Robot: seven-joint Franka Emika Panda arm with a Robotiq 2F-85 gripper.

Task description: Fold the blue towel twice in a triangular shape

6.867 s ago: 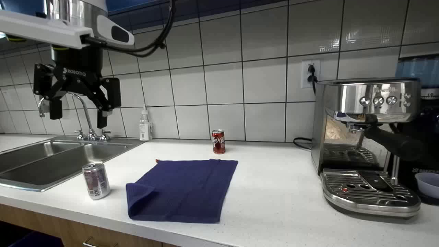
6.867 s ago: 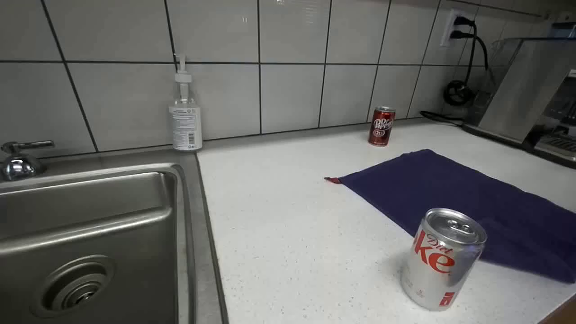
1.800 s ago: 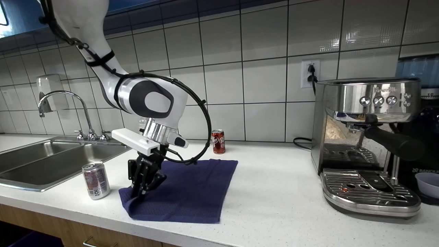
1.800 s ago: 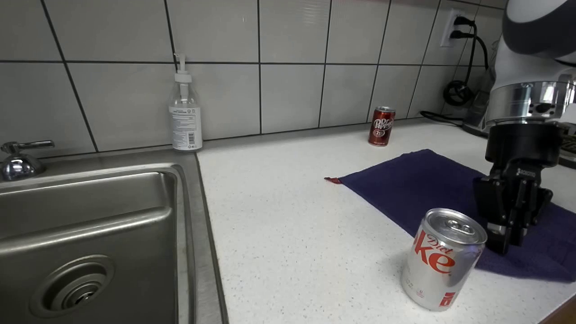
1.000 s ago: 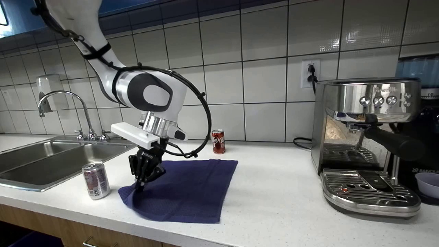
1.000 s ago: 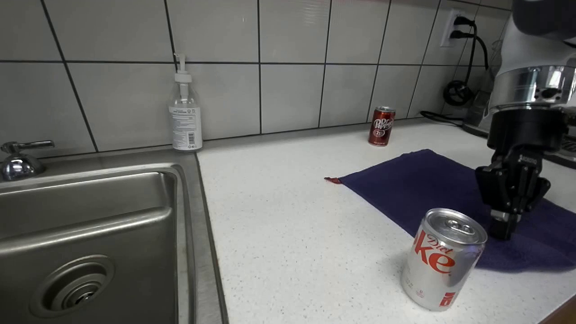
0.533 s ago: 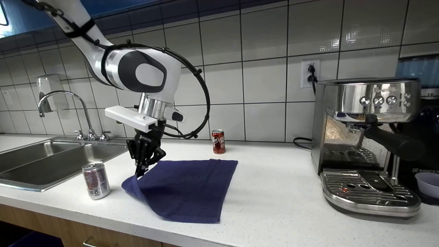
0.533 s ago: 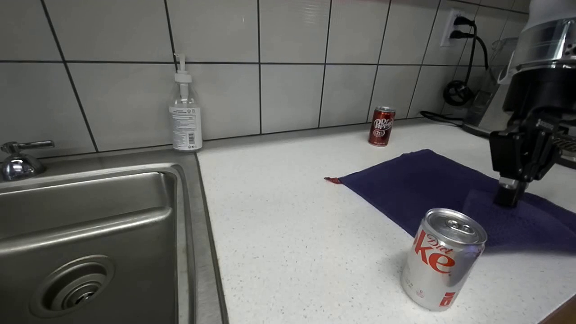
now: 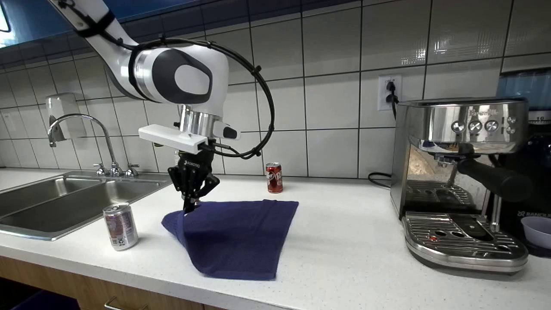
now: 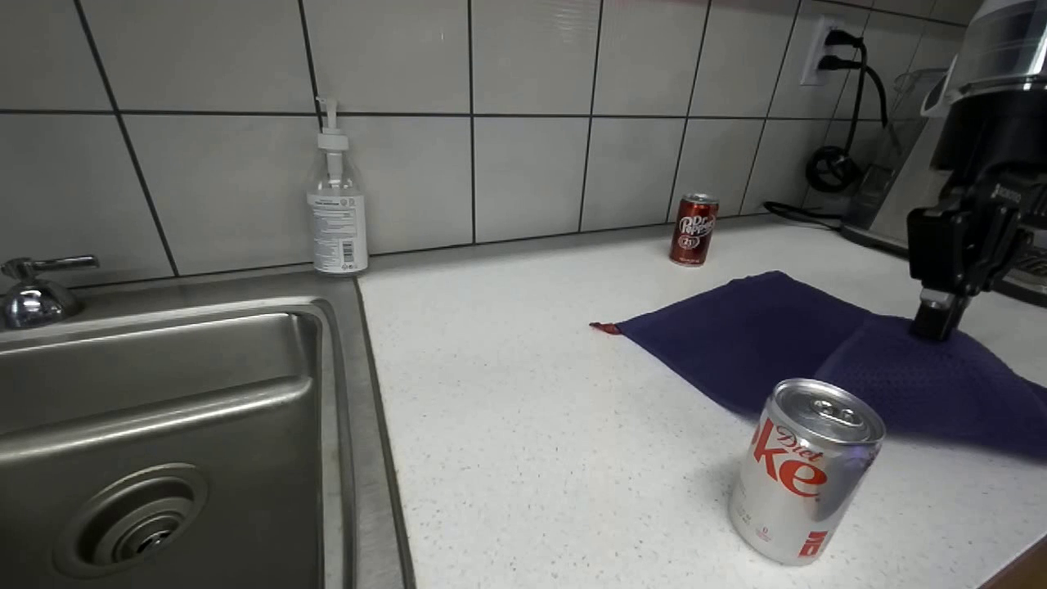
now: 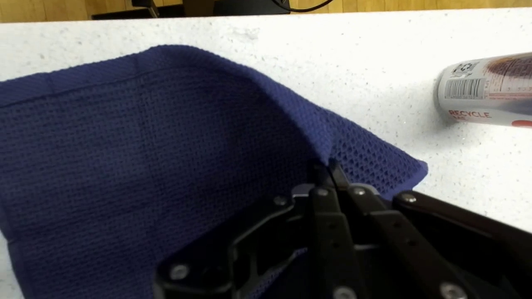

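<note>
The gripper [image 9: 188, 207] pinches the towel [image 9: 241, 239] near one corner [image 11: 415, 169] and holds that bit up, while most of it lies flat on the counter [image 9: 340, 241] toward the coffee maker [image 9: 443, 183], so the fold likely has to go that way, to the far corner [image 9: 292, 206].

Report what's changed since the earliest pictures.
The gripper, earlier open and raised, has come down, shut on the blue towel, and drawn the pinched part up and back toward the tiled wall. The silver can, red can and espresso machine stayed put.
</note>
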